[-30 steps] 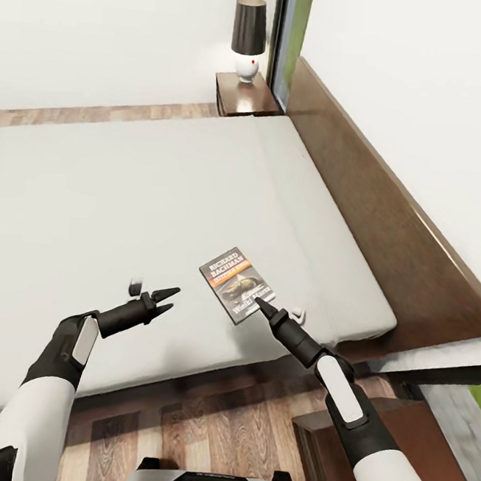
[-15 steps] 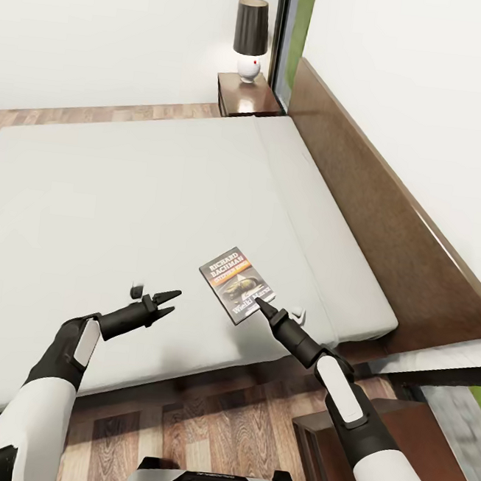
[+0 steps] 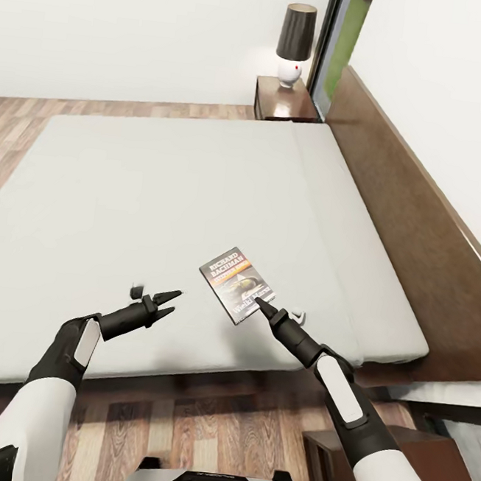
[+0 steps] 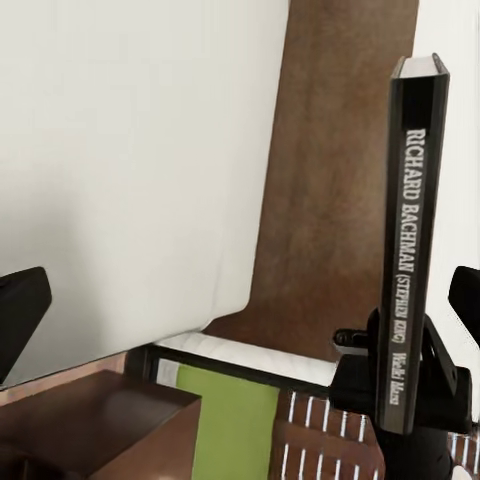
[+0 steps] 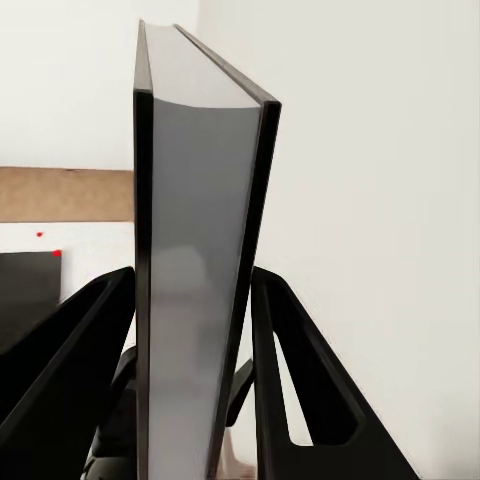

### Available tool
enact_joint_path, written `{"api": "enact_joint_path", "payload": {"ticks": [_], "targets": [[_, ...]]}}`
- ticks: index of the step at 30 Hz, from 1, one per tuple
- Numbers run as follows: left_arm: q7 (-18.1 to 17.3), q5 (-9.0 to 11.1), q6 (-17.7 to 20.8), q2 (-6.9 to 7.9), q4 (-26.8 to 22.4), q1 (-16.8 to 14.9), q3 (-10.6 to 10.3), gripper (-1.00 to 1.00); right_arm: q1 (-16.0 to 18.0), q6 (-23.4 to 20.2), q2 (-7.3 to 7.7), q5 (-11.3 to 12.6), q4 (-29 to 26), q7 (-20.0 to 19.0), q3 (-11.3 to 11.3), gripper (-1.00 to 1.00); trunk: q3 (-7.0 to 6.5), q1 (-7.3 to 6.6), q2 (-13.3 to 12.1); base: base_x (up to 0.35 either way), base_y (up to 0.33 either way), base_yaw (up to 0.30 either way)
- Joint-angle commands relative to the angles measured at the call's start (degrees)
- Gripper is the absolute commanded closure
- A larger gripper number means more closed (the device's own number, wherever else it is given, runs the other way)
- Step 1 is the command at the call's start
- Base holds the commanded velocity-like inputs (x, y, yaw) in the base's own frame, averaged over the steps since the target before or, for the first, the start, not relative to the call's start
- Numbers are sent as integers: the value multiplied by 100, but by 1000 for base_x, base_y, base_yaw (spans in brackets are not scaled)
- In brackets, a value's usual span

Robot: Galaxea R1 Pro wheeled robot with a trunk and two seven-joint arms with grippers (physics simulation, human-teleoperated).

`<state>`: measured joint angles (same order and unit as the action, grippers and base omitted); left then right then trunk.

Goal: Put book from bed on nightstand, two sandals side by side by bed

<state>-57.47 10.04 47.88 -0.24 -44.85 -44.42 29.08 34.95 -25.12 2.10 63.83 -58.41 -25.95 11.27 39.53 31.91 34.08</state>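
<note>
The bed [image 3: 162,210] has a matt pale cloth mattress and dark wood frame; the book [image 3: 236,284] has a glossy cover (grey paper edges); plank floor [image 3: 198,429] at 6 o'clock.

A home bedroom: wide bed [image 3: 162,210], lamp [image 3: 294,42] on a nightstand [image 3: 284,104], plank floor [image 3: 199,421].
</note>
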Motion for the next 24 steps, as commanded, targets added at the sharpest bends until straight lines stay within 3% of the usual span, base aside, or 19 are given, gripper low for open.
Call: {"api": "enact_joint_path", "payload": {"ticks": [1,24], "targets": [[-10,6,29,-2,3,-5,10,-100,2,-28,4,59,-4,3,7,100,5,2,6,0,0,295],[-10,6,19,-11,7,-5,10,-100,3,-28,1,59,17,8,7,100,5,2,6,0,0,295]]}}
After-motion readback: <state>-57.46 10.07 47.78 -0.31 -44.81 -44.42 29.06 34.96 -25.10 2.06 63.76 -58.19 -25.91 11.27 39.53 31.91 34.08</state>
